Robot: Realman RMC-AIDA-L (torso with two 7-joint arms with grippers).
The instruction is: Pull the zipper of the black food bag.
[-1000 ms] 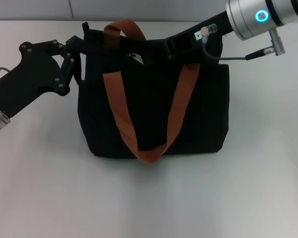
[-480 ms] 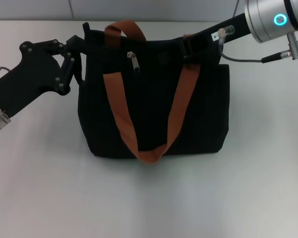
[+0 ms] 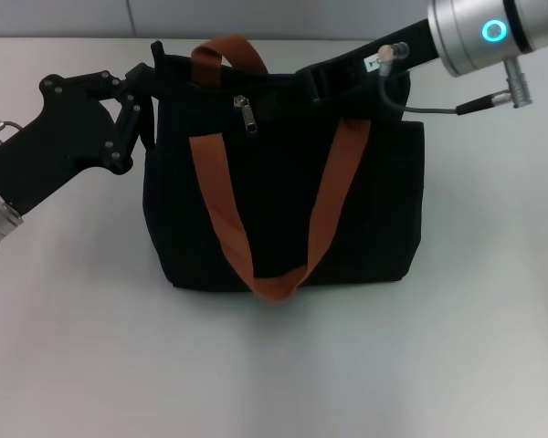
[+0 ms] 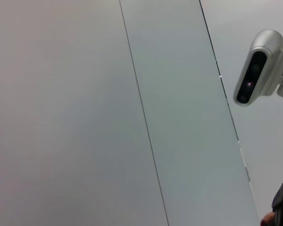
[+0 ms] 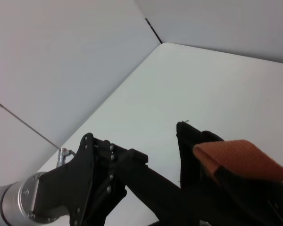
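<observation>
at nine o'clock, left gripper (image 3: pixel 144 84) pinching the black food bag (image 3: pixel 283 201) corner, steadying it; right gripper (image 3: pixel 303 84) near zipper (image 3: pixel 249 115), jaws unreadable.

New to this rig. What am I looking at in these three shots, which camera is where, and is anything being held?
It's a two-armed robot working on a white table. The wide shot comes from a camera on its head, looking down; the other two come from cameras on each wrist.

On the table stands the black food bag with rust-orange handles. The small silver zipper hangs at the bag's top edge, towards its left end.

The left gripper is against the bag's top left corner, apparently pinching the fabric to steady it. The right gripper reaches in along the top edge, to the right of the zipper and close beside it; its fingers are hidden against the black fabric.

The left wrist view shows mostly wall panels and a camera. The right wrist view shows the left gripper at the bag's corner and one handle.
</observation>
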